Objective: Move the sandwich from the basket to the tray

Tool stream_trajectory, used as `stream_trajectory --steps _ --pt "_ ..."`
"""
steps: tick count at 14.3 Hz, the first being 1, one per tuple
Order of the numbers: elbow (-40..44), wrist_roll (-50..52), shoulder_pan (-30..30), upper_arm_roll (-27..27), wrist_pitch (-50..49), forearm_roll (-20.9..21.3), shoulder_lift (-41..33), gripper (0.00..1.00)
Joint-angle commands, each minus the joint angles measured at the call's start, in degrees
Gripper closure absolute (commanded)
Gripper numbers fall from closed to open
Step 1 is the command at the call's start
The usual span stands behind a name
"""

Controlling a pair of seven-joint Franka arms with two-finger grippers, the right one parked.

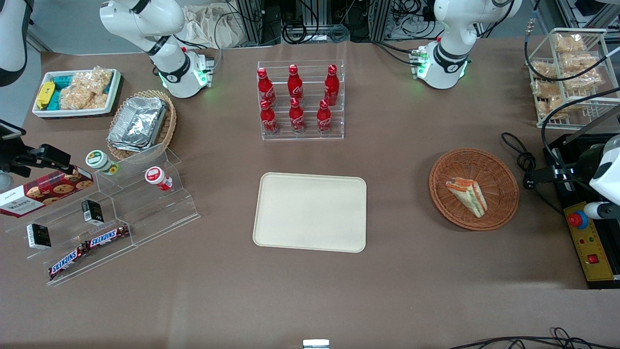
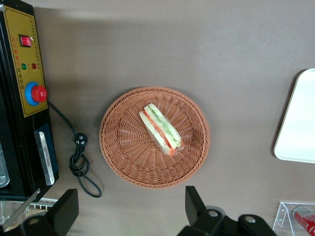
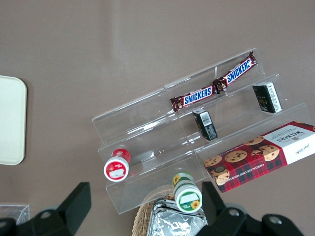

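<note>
The sandwich (image 1: 467, 195), a small clear-wrapped wedge with orange and green filling, lies in the round reddish-brown basket (image 1: 503, 179) toward the working arm's end of the table. The cream tray (image 1: 310, 212) lies flat in the middle of the table and holds nothing. In the left wrist view the sandwich (image 2: 161, 129) lies across the middle of the basket (image 2: 123, 152), and a corner of the tray (image 2: 300, 123) shows. My left gripper (image 2: 130, 214) hangs high above the table beside the basket's rim. It is open wide and holds nothing.
A black and yellow control box (image 1: 588, 242) with a red button and a coiled black cable (image 1: 520, 155) lie beside the basket. A clear rack of red cola bottles (image 1: 300, 99) stands farther from the camera than the tray. A stepped acrylic shelf (image 1: 111, 213) stands toward the parked arm's end.
</note>
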State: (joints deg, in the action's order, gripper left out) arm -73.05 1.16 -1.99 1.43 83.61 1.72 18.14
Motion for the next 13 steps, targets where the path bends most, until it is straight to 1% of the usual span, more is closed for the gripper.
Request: stream_trajectory --steps 1,2,4,7,10,13 --pt "-1.6 -2.2 0.0 0.0 -2.6 1.5 -0.5 0.02" --pt "-2.5 -2.0 0.0 0.2 -2.6 1.8 -0.2 0.01" --pt "-7.0 -1.8 -0.2 0.1 -0.7 1.5 -0.1 0.01" --pt "-18.7 0.0 -0.5 0.0 10.9 1.5 -1.3 0.01" --pt "-29.6 9.1 0.1 0.1 23.7 2.0 -2.7 0.01" --pt "-34.2 17.2 0.5 0.3 30.7 1.9 0.0 0.01"
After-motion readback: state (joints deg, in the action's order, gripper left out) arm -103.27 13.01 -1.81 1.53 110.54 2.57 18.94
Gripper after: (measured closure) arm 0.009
